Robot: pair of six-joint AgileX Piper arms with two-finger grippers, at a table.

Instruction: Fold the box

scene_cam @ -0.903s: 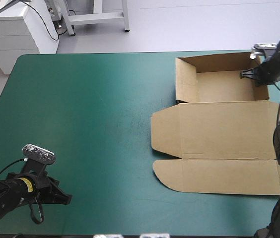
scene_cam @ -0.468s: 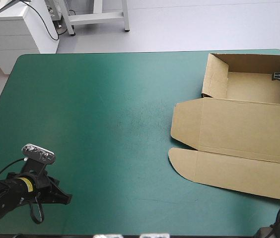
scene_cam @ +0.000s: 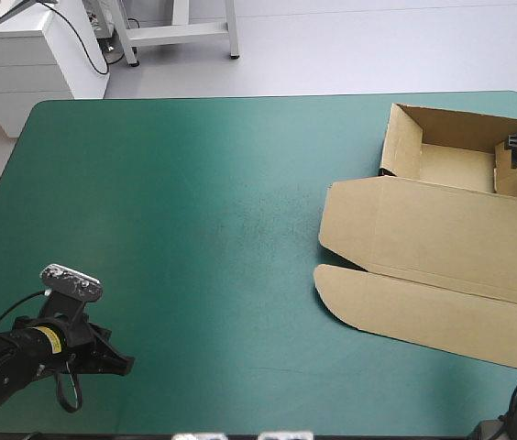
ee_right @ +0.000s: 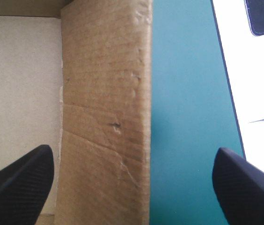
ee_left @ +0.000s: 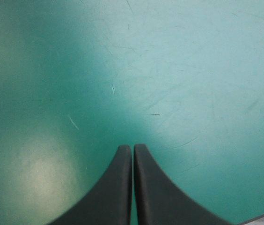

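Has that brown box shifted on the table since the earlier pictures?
Yes. The box has slid toward the right edge of the table and turned slightly.

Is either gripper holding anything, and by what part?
Nothing is held. The right gripper is open astride a wall of the box; the left gripper is shut over the teal-green cover.

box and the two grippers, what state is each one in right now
box: open tray with walls raised at the far end, lid lying flat on the teal-green cover, by the table's right edge.
left gripper: shut, empty, over bare cover at the table's near left corner.
right gripper: open, straddling the tray's right side wall, one finger inside the tray, one outside.
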